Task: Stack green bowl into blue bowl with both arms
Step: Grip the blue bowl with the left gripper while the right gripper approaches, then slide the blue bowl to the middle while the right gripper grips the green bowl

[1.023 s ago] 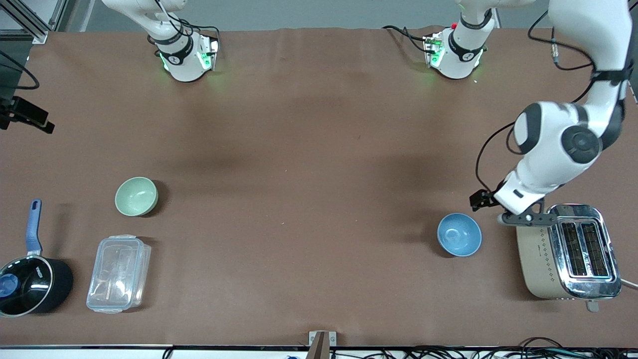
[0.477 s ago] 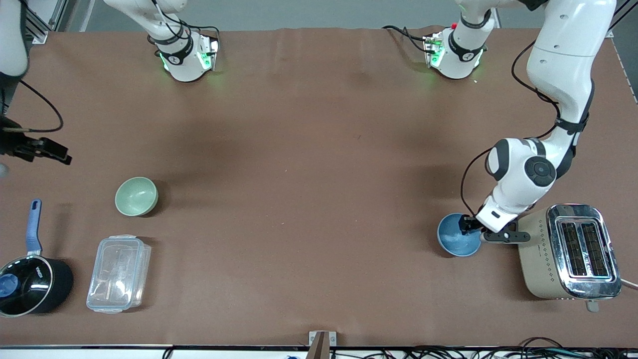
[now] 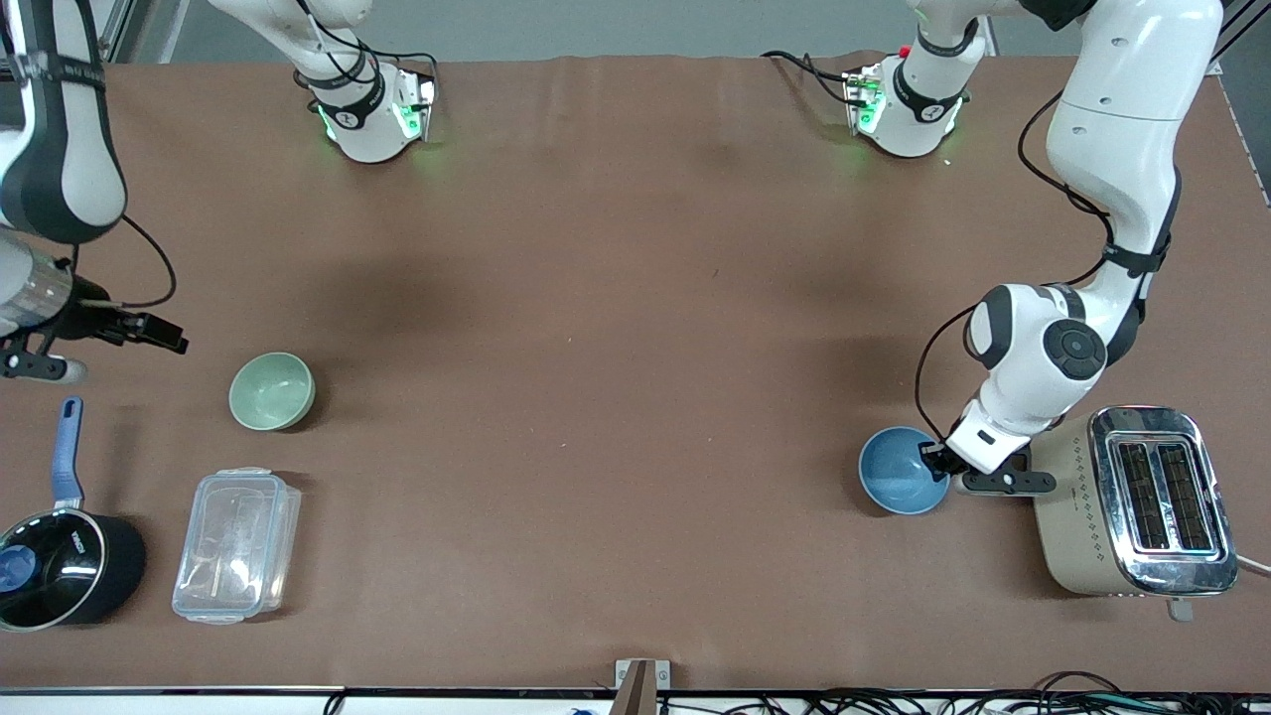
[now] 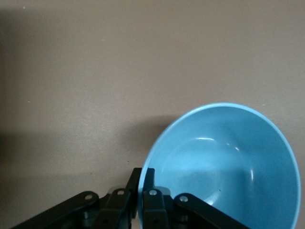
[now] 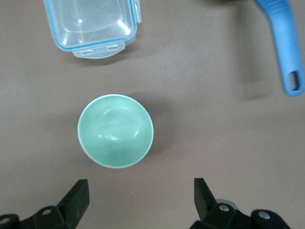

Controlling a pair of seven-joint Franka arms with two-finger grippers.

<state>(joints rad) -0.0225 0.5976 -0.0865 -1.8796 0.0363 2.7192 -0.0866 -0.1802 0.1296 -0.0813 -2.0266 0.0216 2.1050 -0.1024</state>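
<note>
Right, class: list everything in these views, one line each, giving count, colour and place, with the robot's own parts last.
green bowl: one, pale mint green, on the table toward the right arm's end.
blue bowl: one, sky blue, beside the toaster.
toaster: one, beige and chrome, at the left arm's end.
saucepan: one, black with a blue handle, beside the food container.
food container: one, clear plastic, nearer the front camera than the green bowl.
table: one, brown.
left gripper: one, black, shut on the blue bowl's rim.
right gripper: one, black, open, over the table by the green bowl.
</note>
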